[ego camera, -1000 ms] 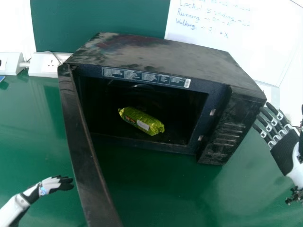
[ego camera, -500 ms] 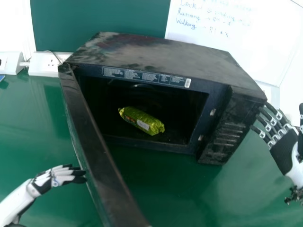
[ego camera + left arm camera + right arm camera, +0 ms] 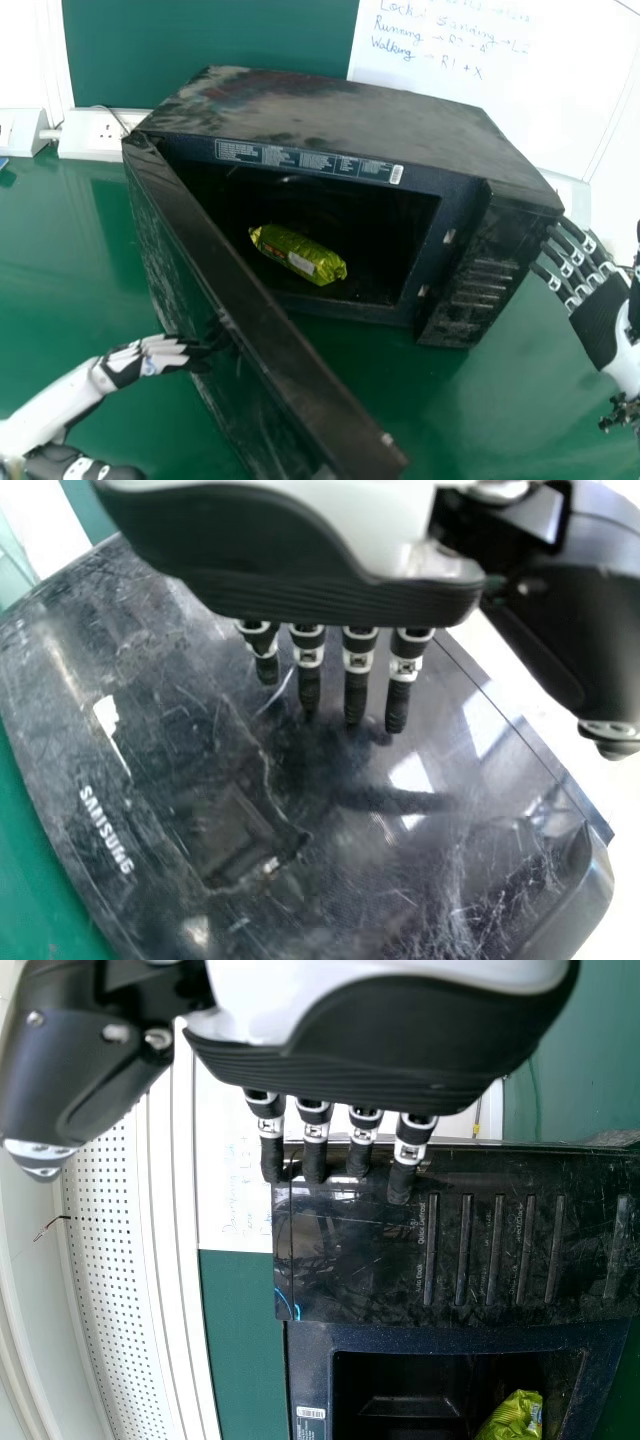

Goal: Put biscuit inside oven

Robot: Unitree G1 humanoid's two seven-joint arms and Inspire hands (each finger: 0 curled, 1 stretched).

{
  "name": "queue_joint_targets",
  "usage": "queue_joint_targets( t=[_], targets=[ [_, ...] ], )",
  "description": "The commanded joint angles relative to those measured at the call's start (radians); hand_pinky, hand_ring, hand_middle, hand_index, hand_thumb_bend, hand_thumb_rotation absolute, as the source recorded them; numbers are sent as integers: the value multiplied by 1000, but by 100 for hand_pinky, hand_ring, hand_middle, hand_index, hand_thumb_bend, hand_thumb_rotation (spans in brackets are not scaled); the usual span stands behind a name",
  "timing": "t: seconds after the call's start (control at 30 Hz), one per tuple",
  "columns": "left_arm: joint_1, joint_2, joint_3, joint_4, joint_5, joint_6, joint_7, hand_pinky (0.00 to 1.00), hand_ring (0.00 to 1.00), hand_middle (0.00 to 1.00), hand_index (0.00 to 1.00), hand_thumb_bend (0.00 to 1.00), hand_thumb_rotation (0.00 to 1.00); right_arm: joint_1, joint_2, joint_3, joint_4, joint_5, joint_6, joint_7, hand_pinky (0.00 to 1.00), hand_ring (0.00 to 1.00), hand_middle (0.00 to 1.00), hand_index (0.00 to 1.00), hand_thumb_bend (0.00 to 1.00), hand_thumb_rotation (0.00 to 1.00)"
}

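Green foil wraps the biscuit packet [image 3: 298, 254], which lies at a slant on the floor inside the dark oven [image 3: 340, 110], with a pale label on its near side. Around it are the black walls of the cavity; a printed strip [image 3: 300, 162] runs above the opening, and the ridged control panel [image 3: 485, 265] stands to the right of it. Hinged at the left, the door [image 3: 255, 310] stands partly open, angled out over the green tabletop [image 3: 520, 400]. At the door's outer face is the left robot hand [image 3: 130, 362], released and holding nothing, its fingers extended toward the glossy surface; whether they touch it I cannot tell. Beside the control panel, the right robot hand [image 3: 600, 318] is released too, fingers straight and spread, their contact with the oven unclear. Behind the oven are a white socket box [image 3: 85, 142], a green panel [image 3: 210, 40] and a whiteboard [image 3: 540, 110] with handwriting.
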Motion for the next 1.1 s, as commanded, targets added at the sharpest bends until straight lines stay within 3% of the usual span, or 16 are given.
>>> queue_joint_targets(
  t=[0.0,0.23,0.43,0.63,0.77,0.83,0.87,0.97,1.07],
  targets=[
    [-20,20,-11,8,13,19,-8,89,95,96,92,79,100,7,11,-1,-5,-7,-13,0,92,98,99,96,100,100],
    [-131,30,-76,80,30,-3,-29,94,96,97,93,77,100,4,9,2,-2,-6,-16,12,88,97,99,96,98,100],
    [-232,27,-150,123,24,37,-31,94,95,97,93,77,100,12,17,-2,-16,-6,-15,4,85,95,96,94,100,100],
    [-309,26,-181,161,40,59,-26,91,94,96,92,78,100,11,13,-2,-15,-7,-9,2,84,93,95,92,98,100],
    [-356,32,-188,175,61,99,-17,96,96,97,92,78,100,7,12,1,-5,-2,-8,14,85,94,95,92,99,100],
    [-390,36,-200,195,51,110,-31,92,95,97,92,77,100,8,17,3,-3,-4,-20,26,85,94,95,92,100,100],
    [-419,28,-213,227,30,90,-49,92,95,96,92,77,100,9,20,4,-7,-8,-24,24,90,97,97,95,100,100],
    [-485,13,-240,280,34,61,-60,89,94,95,91,77,100,13,27,3,-15,-10,-20,9,86,94,94,93,100,100],
    [-534,31,-256,297,57,62,-69,86,92,94,90,78,100,18,30,2,-21,-14,-19,-5,83,92,93,91,100,100]
  ],
)
